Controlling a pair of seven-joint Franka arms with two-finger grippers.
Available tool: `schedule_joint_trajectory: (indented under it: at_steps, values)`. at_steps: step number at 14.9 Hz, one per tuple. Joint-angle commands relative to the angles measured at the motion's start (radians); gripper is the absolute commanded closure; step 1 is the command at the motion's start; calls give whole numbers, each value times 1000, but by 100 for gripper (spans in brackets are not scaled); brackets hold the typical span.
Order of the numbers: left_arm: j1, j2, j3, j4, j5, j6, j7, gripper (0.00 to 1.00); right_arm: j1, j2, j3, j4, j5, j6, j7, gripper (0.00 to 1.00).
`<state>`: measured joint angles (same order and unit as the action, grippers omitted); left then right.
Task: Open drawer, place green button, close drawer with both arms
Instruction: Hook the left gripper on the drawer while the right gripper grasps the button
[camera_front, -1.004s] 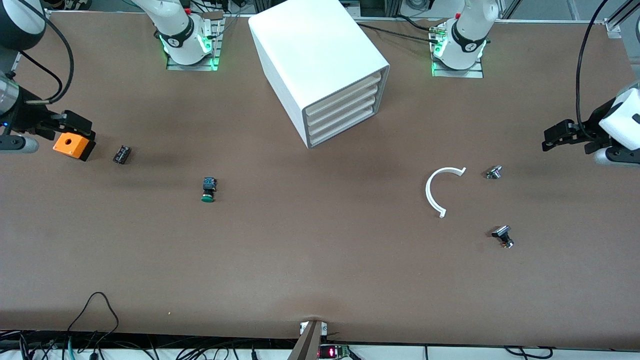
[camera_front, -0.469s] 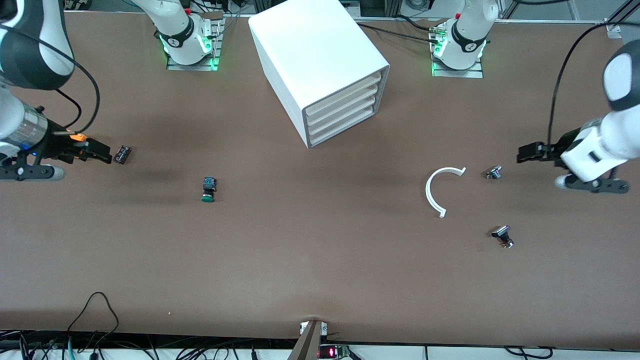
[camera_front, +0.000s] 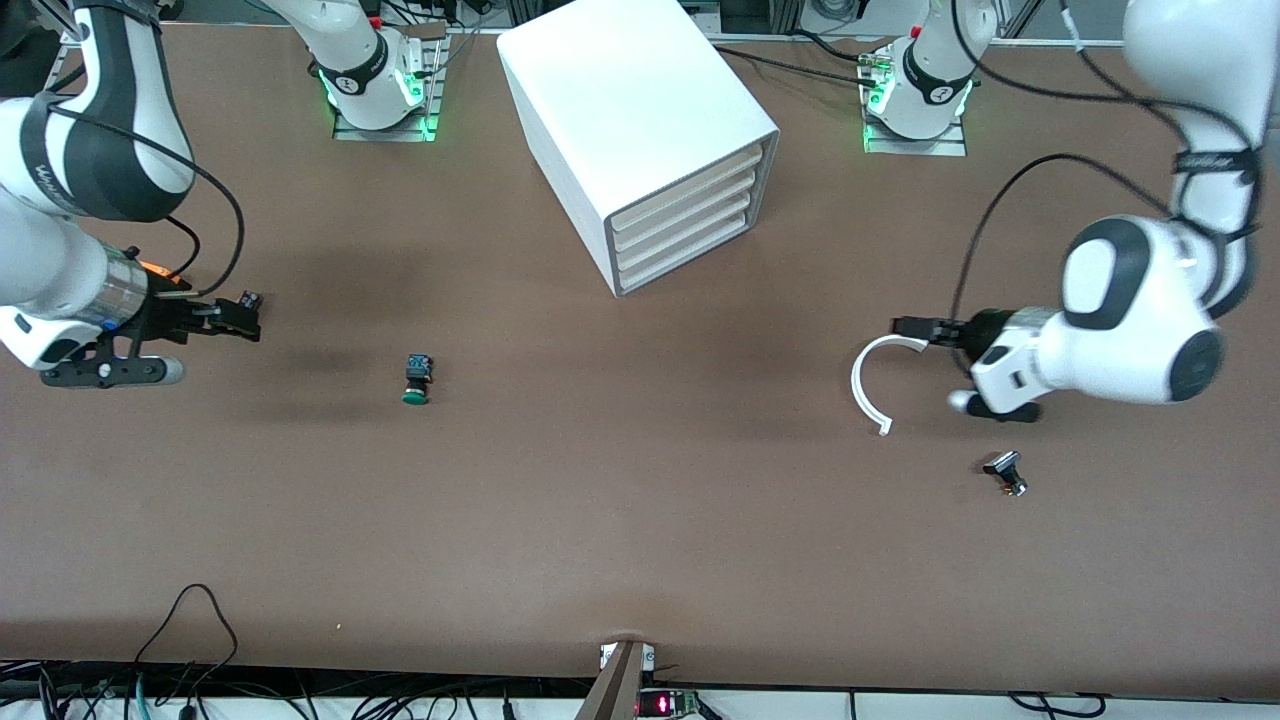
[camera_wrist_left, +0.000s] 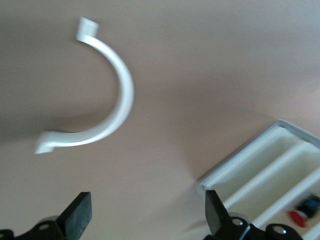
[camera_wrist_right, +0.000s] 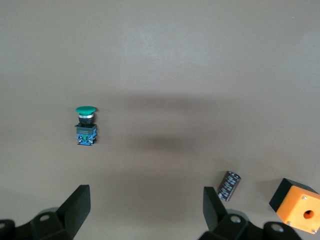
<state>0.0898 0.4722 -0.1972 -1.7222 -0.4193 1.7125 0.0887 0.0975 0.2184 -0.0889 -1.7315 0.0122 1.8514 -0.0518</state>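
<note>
Both arms have swung inward: left gripper (camera_front: 900, 326) over the curved white plastic strip (camera_front: 868, 385), right gripper (camera_front: 243, 322) over the desk (camera_front: 640, 520), jaws apart. One green-capped button (camera_front: 417, 379) lies untouched; four drawers shut, lowest drawer (camera_front: 690, 262) included.

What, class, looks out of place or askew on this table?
Nothing is spilled or broken. The cabinet sits at a slant to the table's edge, all drawers shut. The button lies on its side. Both grippers, left and right, hang open.

The left gripper (camera_front: 905, 326) hangs well above the table with fingers (camera_wrist_left: 80, 212) spread wide; the right gripper (camera_front: 240, 318) hovers higher still, its fingers (camera_wrist_right: 77, 205) apart
</note>
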Motion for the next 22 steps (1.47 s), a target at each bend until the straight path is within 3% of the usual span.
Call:
schedule_joint_trajectory:
  at_steps: [1,6,9,10,12,17,20,22]
  values:
    - [-41,46,-25,-123,-216,114,28,0,16,22,-5,6,18,-8,-13,0]
    - [-79,80,-183,-293,-491,294,200,0,28,70,-2,18,20,14,-13,0]
    - [-93,79,-255,-349,-547,338,210,4,80,105,-2,27,15,34,-5,0]
    - [-93,79,-269,-367,-547,357,213,12,100,111,-3,24,17,52,3,0]
    - [-93,79,-306,-401,-547,403,246,41,105,147,-2,21,20,65,9,0]
    - [-101,79,-353,-453,-547,423,260,69,111,173,5,-57,25,190,13,0]
    - [-101,79,-360,-464,-547,423,260,70,113,183,20,-131,25,290,64,0]
    - [-96,74,-360,-464,-547,415,255,63,116,197,31,-140,29,311,81,0]
